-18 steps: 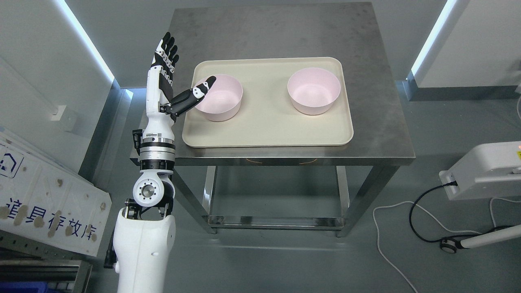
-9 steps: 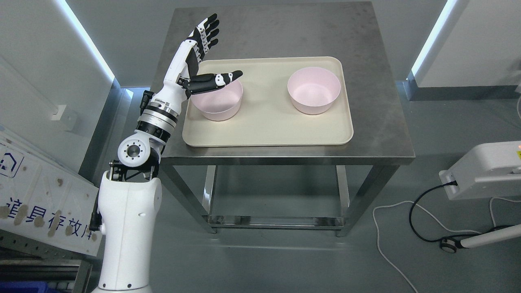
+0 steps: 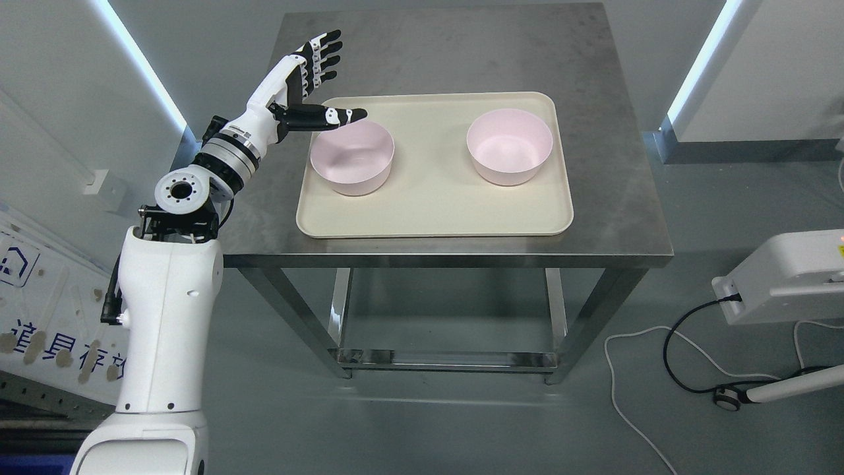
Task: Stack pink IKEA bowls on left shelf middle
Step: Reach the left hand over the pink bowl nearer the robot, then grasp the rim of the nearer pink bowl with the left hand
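Head view, the only one. Left hand (image 3: 300, 82) is raised over the steel table (image 3: 613, 218), above and just beyond the left rear corner of the cream tray (image 3: 428, 211); four fingers (image 3: 323, 53) spread wide and pointing up and away, thumb (image 3: 330, 117) stretched out flat toward the rim of the near pink bowl (image 3: 352, 156). It holds nothing. That bowl sits upright at the tray's left; the second pink bowl (image 3: 509, 146) sits upright at the tray's right, well apart from the first. Right hand is not seen. No shelf shows in this view, so the placing spot cannot be judged. Step in hand, as read: approach to the left bowl, grasp not yet made. To do it well, the hand should likely come down with the thumb inside the rim and the fingers outside the far wall, pinch the wall squarely, and lift straight so the bowl does not slide on the smooth tray or tip. Against the picture half a second back: the forearm has swung leftward and lower, the hand has drawn back from above the bowl toward the tray's corner, and the thumb overhangs less of the bowl's mouth. Bowls and tray keep their places.
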### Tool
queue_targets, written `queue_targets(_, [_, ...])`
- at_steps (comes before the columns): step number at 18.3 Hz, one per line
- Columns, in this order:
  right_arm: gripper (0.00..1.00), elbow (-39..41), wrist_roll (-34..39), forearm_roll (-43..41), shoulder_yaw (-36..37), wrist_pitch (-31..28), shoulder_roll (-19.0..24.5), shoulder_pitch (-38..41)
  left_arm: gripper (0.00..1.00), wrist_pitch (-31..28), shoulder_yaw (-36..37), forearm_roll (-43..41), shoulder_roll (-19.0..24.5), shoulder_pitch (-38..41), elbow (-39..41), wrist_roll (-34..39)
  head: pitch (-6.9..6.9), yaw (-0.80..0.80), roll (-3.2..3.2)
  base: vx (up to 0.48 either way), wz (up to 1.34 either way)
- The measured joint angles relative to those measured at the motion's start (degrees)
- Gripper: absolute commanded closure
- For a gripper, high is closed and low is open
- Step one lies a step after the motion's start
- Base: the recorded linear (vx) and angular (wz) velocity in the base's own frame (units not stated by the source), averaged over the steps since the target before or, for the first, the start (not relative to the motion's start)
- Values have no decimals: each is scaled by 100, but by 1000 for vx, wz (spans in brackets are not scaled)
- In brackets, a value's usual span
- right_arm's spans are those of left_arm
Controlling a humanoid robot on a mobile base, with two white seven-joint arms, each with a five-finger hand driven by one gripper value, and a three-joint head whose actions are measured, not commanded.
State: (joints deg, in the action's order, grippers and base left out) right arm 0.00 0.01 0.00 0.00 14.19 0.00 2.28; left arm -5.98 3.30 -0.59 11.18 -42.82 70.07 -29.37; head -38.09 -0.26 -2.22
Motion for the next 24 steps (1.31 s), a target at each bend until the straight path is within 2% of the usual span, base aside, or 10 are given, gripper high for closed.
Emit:
queue_targets(5, [0, 0, 0, 0, 0, 0, 0, 0, 26, 622, 190, -318, 202, 65, -297, -172, 0, 0, 0, 0, 0])
queue_targets(14, [0, 0, 0, 0, 0, 0, 0, 0, 38, 711, 456, -1116, 54, -130, -704, -169, 0, 0, 0, 0, 0])
queue_targets(17, [0, 0, 0, 0, 0, 0, 0, 0, 39, 711, 511, -1385, 29, -240, -822, -169, 0, 0, 0, 0, 0])
queue_targets(21, [0, 0, 0, 0, 0, 0, 0, 0, 50, 720, 567, -1892, 40, -461, -944, -287, 0, 0, 0, 0, 0])
queue_targets(24, [0, 0, 0, 0, 0, 0, 0, 0, 51, 720, 624, -2236, 52, -593, -1003, -452, 0, 0, 0, 0, 0])
